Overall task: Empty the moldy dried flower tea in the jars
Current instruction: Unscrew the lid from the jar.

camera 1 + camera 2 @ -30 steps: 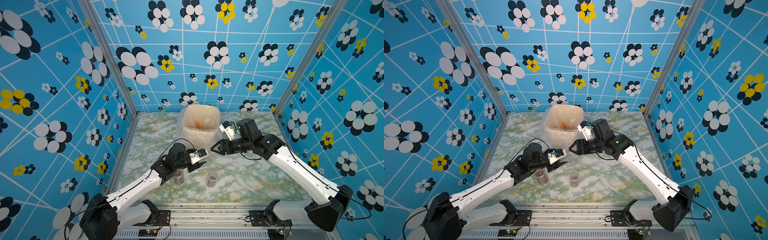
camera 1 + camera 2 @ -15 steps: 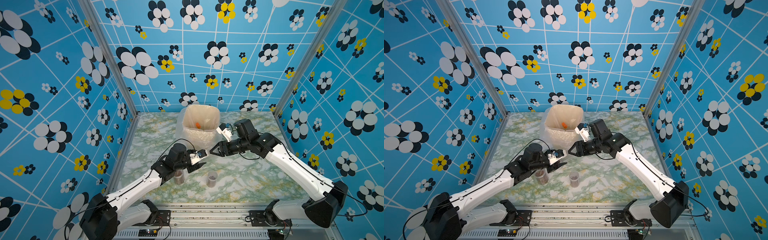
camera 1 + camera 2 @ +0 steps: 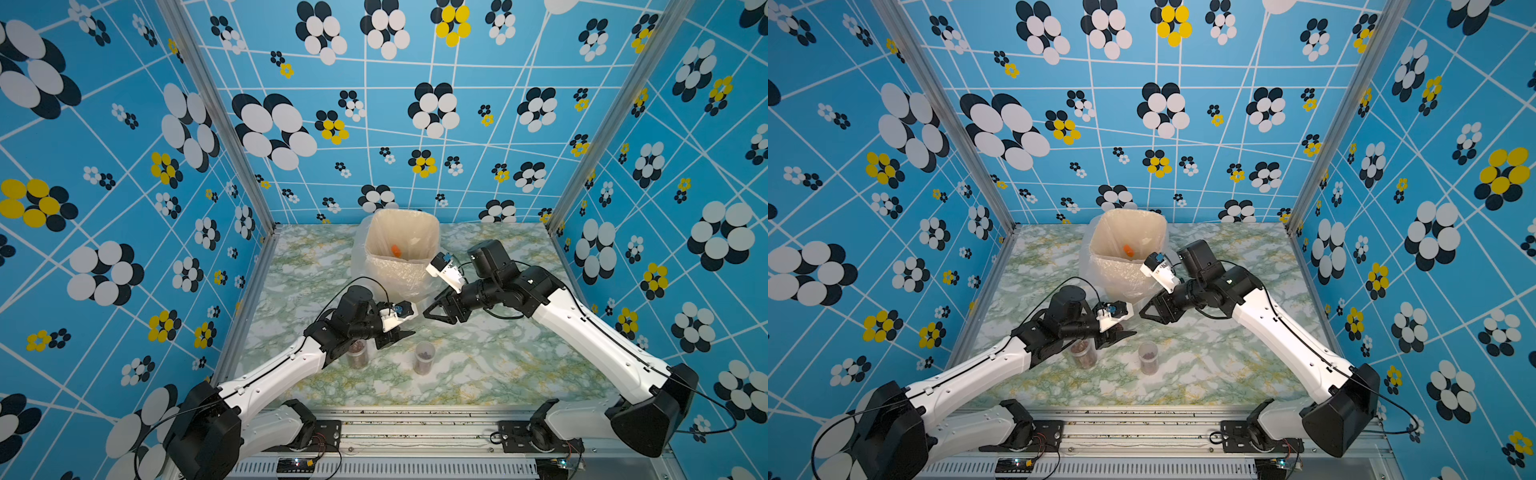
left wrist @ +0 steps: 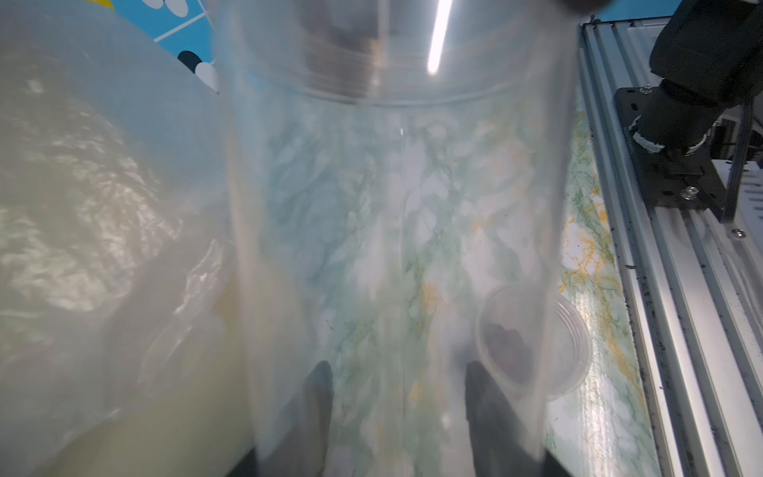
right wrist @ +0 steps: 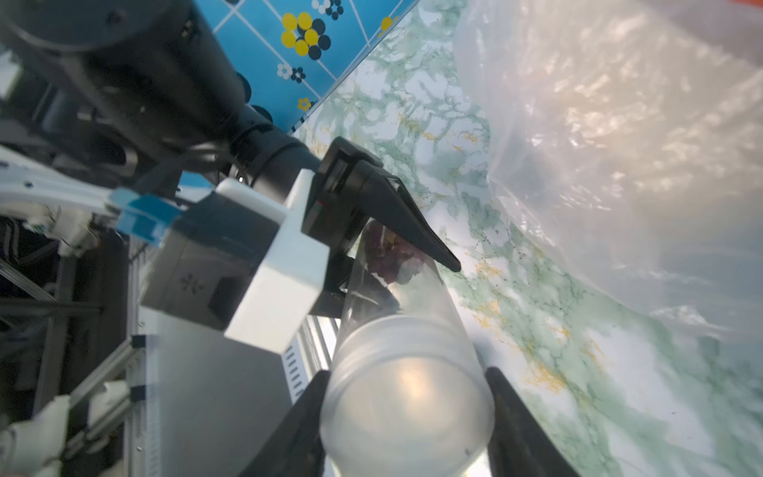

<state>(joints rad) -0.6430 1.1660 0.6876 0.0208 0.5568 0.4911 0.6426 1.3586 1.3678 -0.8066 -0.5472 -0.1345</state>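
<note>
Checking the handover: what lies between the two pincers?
A clear jar lying sideways, held by the left pincer, its other end inside the right pincer; the right wrist view shows it.

Mid-frame, left hand (image 3: 405, 333) and right hand (image 3: 430, 311) nearly meet below the bin (image 3: 419, 232); two jars (image 3: 424, 357) stand on the table (image 3: 498, 365).

White-shelled arms (image 3: 274, 370), black joints (image 3: 498, 286), thin black cables (image 3: 365, 277) — left tool (image 3: 405, 334) and right tool (image 3: 428, 312) black, tapered.
</note>
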